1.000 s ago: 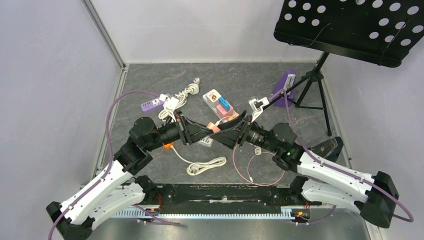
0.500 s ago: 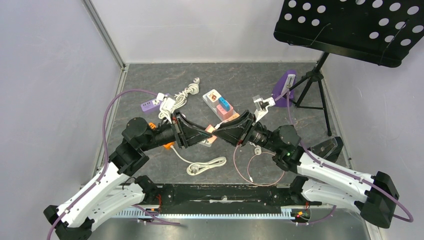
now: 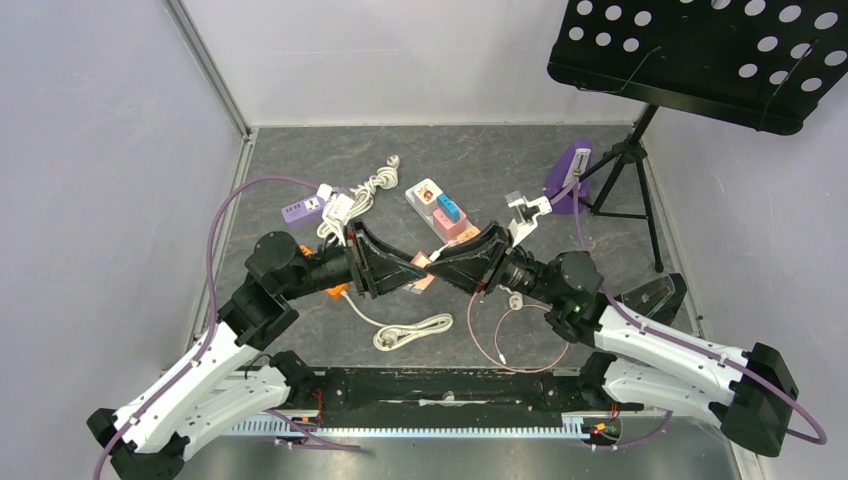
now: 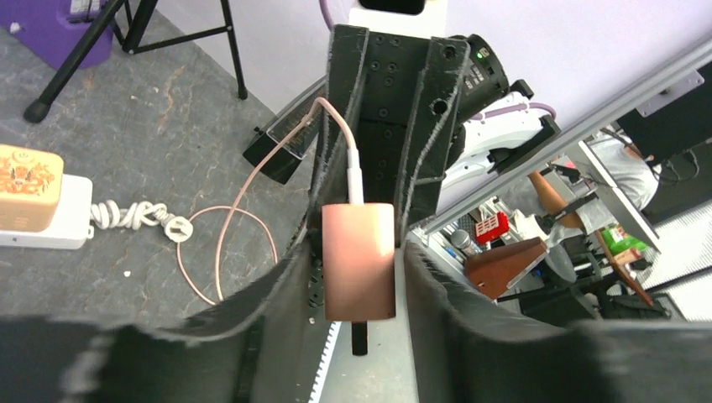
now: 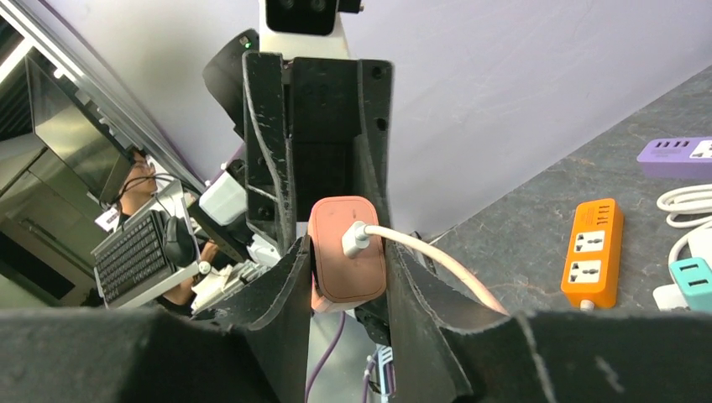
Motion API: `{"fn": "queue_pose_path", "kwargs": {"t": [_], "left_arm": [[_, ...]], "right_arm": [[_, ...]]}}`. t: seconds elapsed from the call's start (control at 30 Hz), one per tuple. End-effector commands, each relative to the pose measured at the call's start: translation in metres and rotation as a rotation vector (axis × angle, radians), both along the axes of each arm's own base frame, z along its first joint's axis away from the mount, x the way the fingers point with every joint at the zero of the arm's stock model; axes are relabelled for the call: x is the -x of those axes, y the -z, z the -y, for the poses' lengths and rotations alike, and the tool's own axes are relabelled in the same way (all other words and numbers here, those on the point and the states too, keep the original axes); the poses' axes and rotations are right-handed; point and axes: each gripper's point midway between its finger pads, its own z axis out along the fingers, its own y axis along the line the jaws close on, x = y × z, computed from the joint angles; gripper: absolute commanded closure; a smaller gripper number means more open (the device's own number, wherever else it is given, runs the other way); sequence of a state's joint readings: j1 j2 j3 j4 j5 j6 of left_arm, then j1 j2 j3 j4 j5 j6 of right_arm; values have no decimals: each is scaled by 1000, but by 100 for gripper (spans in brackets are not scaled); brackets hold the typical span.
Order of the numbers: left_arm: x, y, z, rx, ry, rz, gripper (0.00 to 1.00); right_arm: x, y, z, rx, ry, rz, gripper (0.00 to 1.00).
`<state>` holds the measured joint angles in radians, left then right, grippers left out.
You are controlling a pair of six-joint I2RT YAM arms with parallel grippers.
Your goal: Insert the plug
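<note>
The plug (image 3: 423,265) is a pink block with a black prong (image 4: 359,336), hanging above the table's middle where both grippers meet tip to tip. A white connector (image 5: 356,238) with a pinkish cable (image 4: 252,180) sits in its face. My right gripper (image 5: 347,252) is shut on the pink plug (image 5: 347,264), its fingers pressing both sides. My left gripper (image 4: 359,260) stands open around the plug's other end (image 4: 359,260), with a gap on each side. In the top view the left gripper (image 3: 413,262) comes from the left and the right gripper (image 3: 434,266) from the right.
An orange power strip (image 5: 594,252) lies on the table below the left arm. A purple strip (image 3: 303,210), a white strip with pink and blue blocks (image 3: 440,210) and coiled white cords (image 3: 410,330) lie around. A black music stand (image 3: 700,50) on a tripod stands at the back right.
The right jaws have shut on the pink plug, and after that the left jaws have opened off it. The left arm shifted slightly left.
</note>
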<state>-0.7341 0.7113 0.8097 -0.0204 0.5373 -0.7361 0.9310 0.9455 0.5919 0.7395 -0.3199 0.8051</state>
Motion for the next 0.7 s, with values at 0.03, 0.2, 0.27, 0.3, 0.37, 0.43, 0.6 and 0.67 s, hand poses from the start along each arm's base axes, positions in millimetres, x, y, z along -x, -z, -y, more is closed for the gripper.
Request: {"fn": "queue_pose_path", "kwargs": {"t": [0.03,0.2,0.27,0.3,0.37,0.43,0.6,0.67], "left_arm": [[-12,2,-6,-53,-82,-6,38],[-23,12,-17,-124,-174,0,31],[-34,19,-31,-193,-272,3,31],[-42,24,-44,-243,-349,6,31],[-58,32,-76,-335,-530,10,30],[-71,37,-114,-413,-727,12,30],[-75,36,-170,-458,-981,31,30],[-74,34,-178,-437,-1014,34,30]], "right_arm": [[5,-19,0,-5,-1,84,100],[-6,-11,-1,58,57,115,100],[-13,-2,-2,117,97,137,100],[-20,4,-2,153,127,153,100],[-32,19,-3,237,181,188,100],[-44,36,-4,314,228,218,100],[-69,84,-18,471,275,314,100],[-77,102,-25,506,287,360,100]]}}
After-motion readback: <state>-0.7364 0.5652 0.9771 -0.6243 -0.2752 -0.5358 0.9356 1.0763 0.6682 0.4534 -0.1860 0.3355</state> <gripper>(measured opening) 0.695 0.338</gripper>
